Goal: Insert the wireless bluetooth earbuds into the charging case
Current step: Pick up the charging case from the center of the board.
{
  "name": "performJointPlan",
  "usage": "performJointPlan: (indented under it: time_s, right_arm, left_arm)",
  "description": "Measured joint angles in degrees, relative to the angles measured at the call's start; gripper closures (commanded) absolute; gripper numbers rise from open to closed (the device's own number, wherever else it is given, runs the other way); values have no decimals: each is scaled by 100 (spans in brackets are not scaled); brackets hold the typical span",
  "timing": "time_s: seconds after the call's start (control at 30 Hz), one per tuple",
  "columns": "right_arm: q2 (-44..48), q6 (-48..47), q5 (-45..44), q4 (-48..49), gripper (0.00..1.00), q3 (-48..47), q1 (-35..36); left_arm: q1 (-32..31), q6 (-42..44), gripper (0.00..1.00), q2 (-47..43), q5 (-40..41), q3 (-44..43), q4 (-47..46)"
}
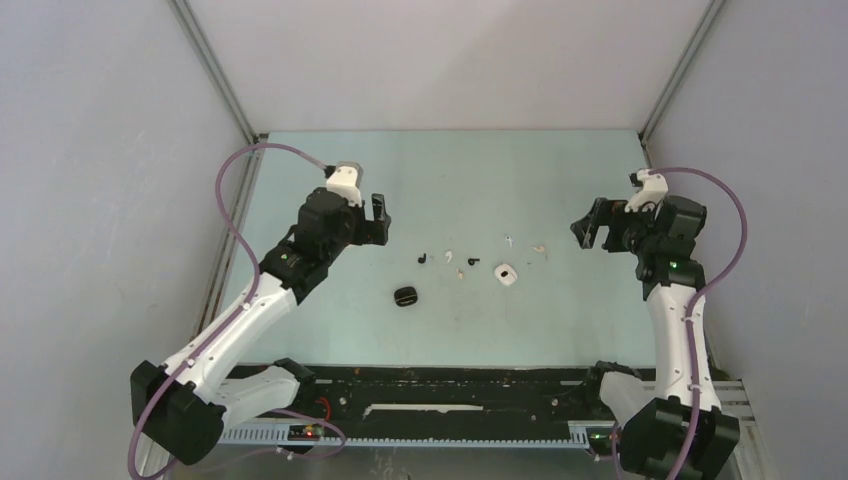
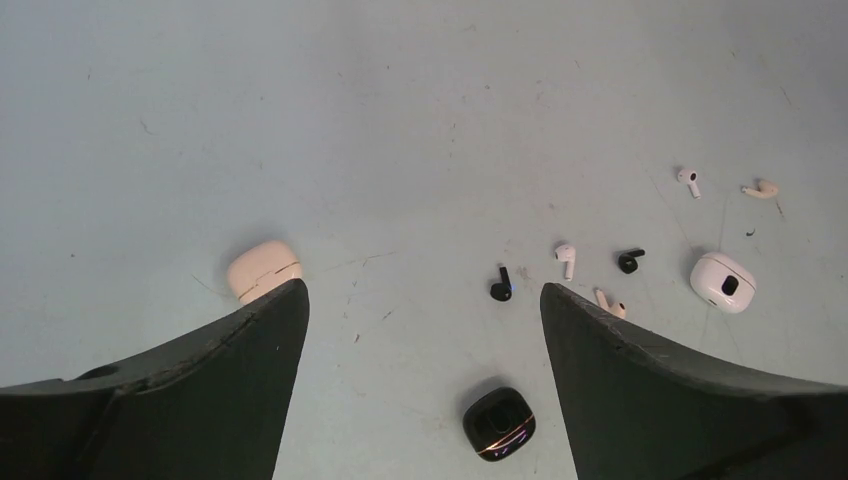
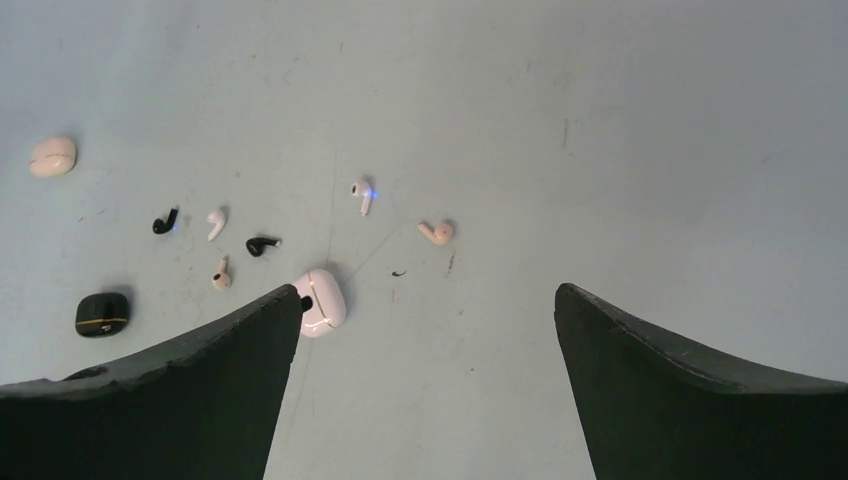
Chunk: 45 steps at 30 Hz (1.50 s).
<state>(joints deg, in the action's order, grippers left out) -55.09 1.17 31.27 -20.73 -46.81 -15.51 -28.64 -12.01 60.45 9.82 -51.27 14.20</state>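
Several tiny earbuds lie mid-table: black ones [image 2: 501, 285] [image 2: 630, 261], white ones [image 2: 567, 259] [image 2: 689, 181] and beige ones [image 2: 611, 305] [image 2: 761, 188]. Among them are a black charging case [image 1: 405, 297] [image 2: 498, 423], a white case [image 1: 505, 274] [image 3: 321, 300] and a beige case [image 2: 263, 270] [image 3: 51, 156]. My left gripper [image 1: 378, 215] [image 2: 420, 290] hangs open above the table, left of the earbuds, holding nothing. At the right of them my right gripper [image 1: 590, 228] [image 3: 426, 290] is open and empty too.
The pale green table [image 1: 450, 170] is walled in by grey panels at the back and both sides. A black rail [image 1: 450, 395] with the arm bases runs along the near edge.
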Motion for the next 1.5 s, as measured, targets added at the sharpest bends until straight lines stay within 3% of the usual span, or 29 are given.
performJointPlan:
  time_s: [0.17,0.3,0.6,0.7,0.9,1.23,1.5]
  right_arm:
    - [-116,-111,98,2,0,0,361]
    - [-170,-734,308,-20,3,0,866]
    - [-715,-1757,-7,-195,33,-157,2889]
    - [-1080,-1867,-98,-201,37,-282,3440]
    - [-2006,-1950,-931,-197,33,-372,4524]
    - [-2723,-1805,-2398,-232,28,-374,4607]
    - [-3112,-1725,-2597,-234,28,-413,4441]
  left_arm:
    - [0,-2,7,37,-15,0,9]
    - [0,-7,8,37,-66,0,9]
    - [0,-179,11,243,-363,0,-7]
    - [0,-256,17,492,-452,0,-35]
    - [-4,-638,21,911,-710,-103,236]
    - [-308,-1303,20,2,-896,507,361]
    - [-586,-1451,20,-444,-817,885,363]
